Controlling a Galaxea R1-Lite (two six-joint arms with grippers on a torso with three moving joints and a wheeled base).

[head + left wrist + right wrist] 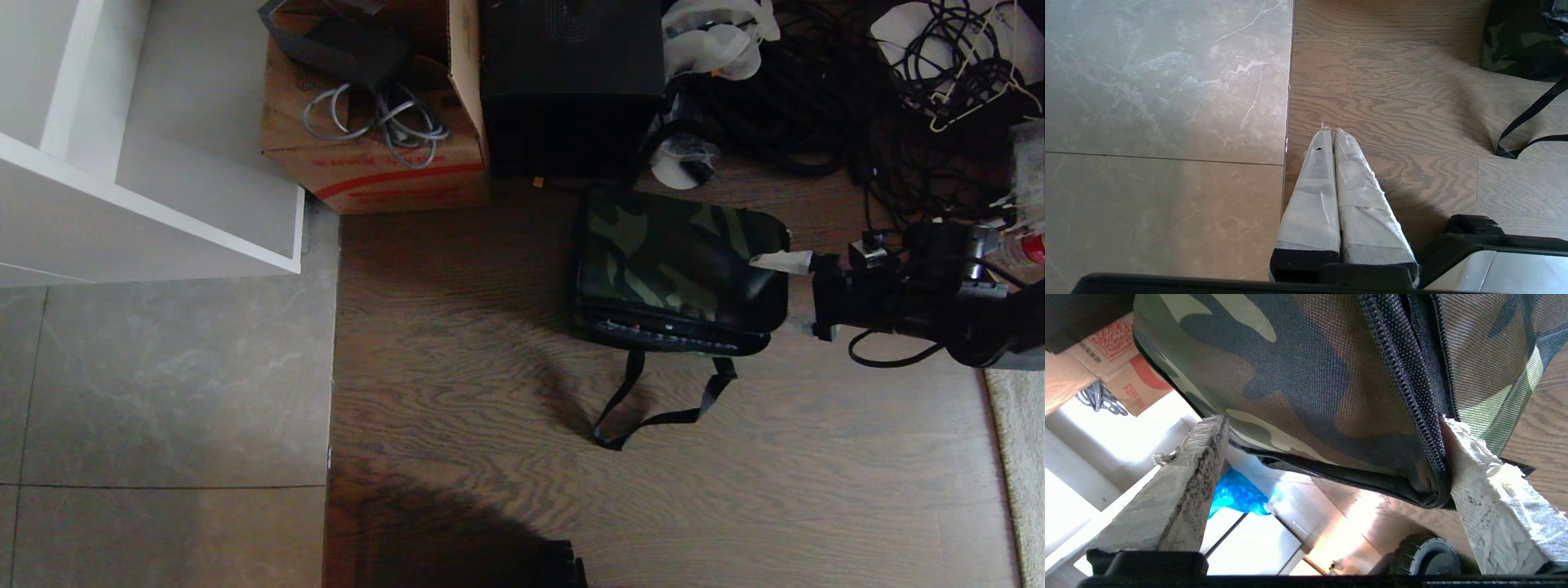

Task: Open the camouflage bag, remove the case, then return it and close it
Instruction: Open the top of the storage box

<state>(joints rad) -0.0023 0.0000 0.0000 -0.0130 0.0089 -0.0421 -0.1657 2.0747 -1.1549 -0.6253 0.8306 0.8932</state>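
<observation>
A camouflage bag (673,265) lies on the wooden floor (457,392), its black strap (653,408) trailing toward the robot. At its right end the right gripper (1331,457) has its fingers spread wide, one touching the zipper (1404,388) edge. The left gripper (1331,132) hangs pressed together over the floor. Behind the bag stand a black box (571,82) and a cardboard carton (375,122).

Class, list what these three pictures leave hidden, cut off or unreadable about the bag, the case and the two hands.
- Case: in no view; the camouflage bag would hide it if inside.
- Zipper pull: none found in the right wrist view; the zipper runs behind a finger.
- Right hand: head view shows only one of its two fingers.
- Left hand: outside the head view.
</observation>
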